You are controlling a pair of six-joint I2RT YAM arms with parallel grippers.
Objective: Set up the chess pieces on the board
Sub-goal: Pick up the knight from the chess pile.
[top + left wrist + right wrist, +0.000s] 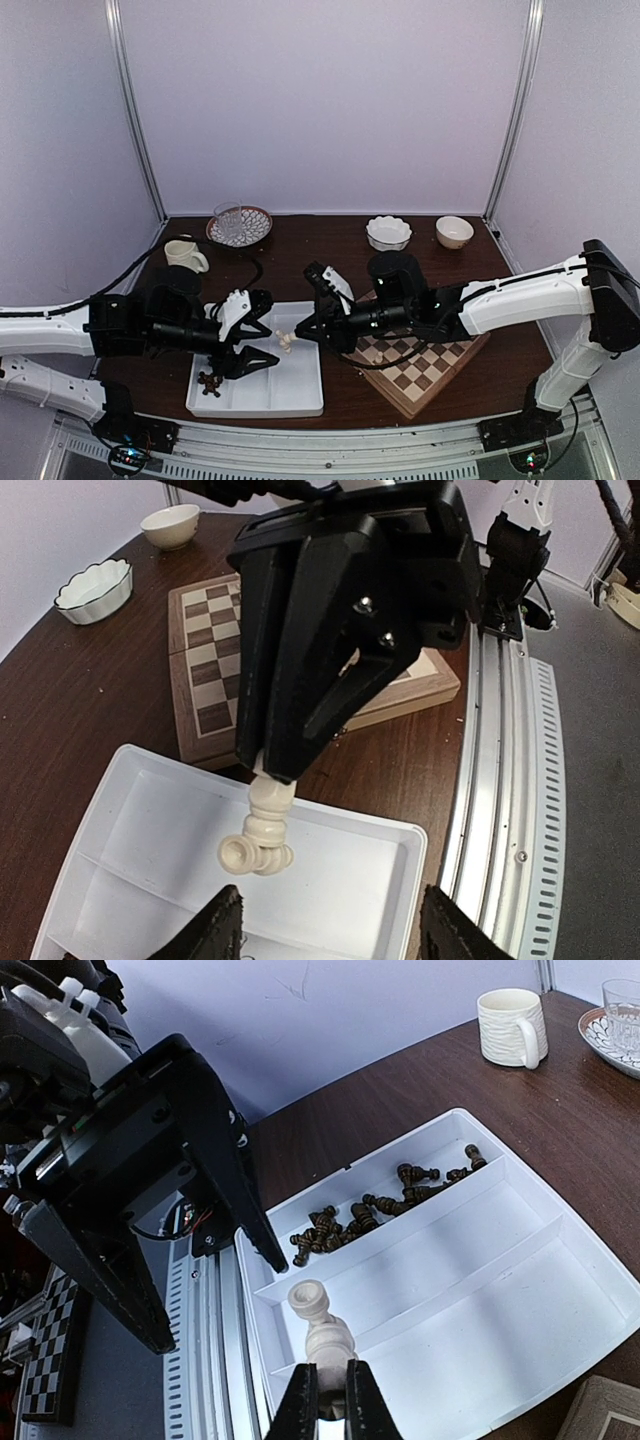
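The right hand (330, 1400) is clenched on a cream chess piece (320, 1332), its two fingers pinching the piece's lower end so that the rounded top sticks out ahead of them. The piece hangs in the air over the white tray (300, 400), above the tray's far right part and clear of its floor.

The left hand (330, 935) faces it from the other side, released. Its fingers (222, 930) stand wide apart with nothing between them, just short of the piece.

The tray lies along the near edge of the surface (330, 235), left of the middle, and is split into long compartments. A heap of dark chess pieces (208, 383) lies in the compartment at its left end.

The chessboard (425, 372) lies just beside the tray's right side, turned corner-on to the near edge, and the right arm reaches across it.

Along the far edge stand a cream mug (184, 255), a glass (229, 220) on a patterned plate (255, 232), and two white bowls (388, 232).
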